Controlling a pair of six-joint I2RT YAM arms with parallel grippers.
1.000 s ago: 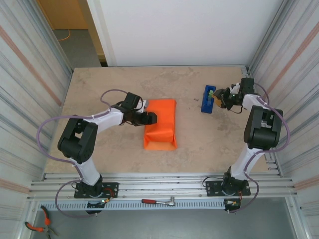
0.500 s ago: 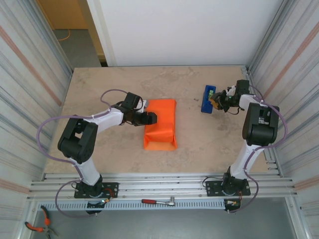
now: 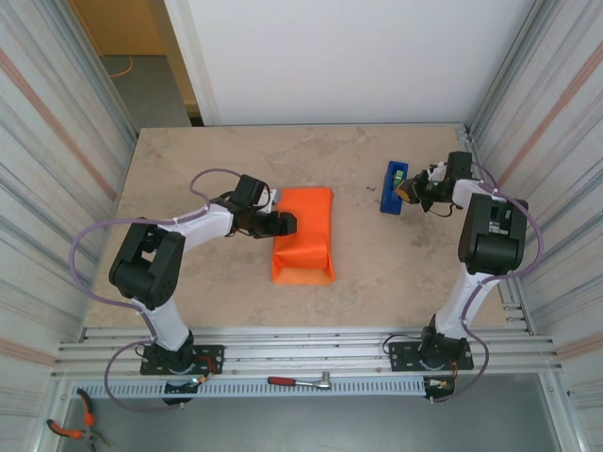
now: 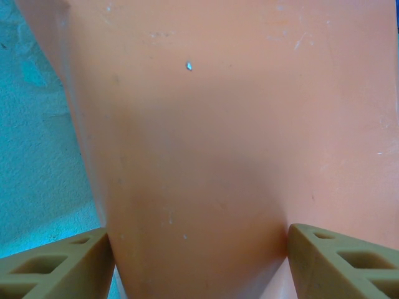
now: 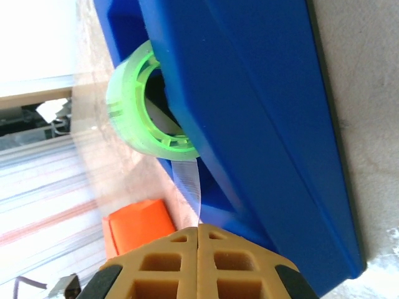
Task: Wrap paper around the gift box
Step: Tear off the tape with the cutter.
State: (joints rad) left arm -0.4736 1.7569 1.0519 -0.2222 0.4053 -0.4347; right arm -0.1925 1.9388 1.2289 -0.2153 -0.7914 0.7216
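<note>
The paper (image 3: 304, 235), a matte bright orange sheet, is seen folded into a plump, soft-edged rectangular parcel near the middle of the table (image 3: 207, 160), a mottled beige, stone-like surface; the gift box cannot be seen under the wrapping. The left gripper (image 3: 285, 224) is set against the parcel's left side near its far end, its ribbed tan fingers (image 4: 62, 268) spread wide with smooth orange paper between them. Well apart to the right, a blue plastic wedge-shaped tape dispenser (image 3: 392, 187) is found, carrying a translucent green roll (image 5: 134, 103). The right gripper (image 3: 407, 191) is closed at the dispenser, a thin clear tape strip (image 5: 187, 190) pinched between its fingertips
</note>
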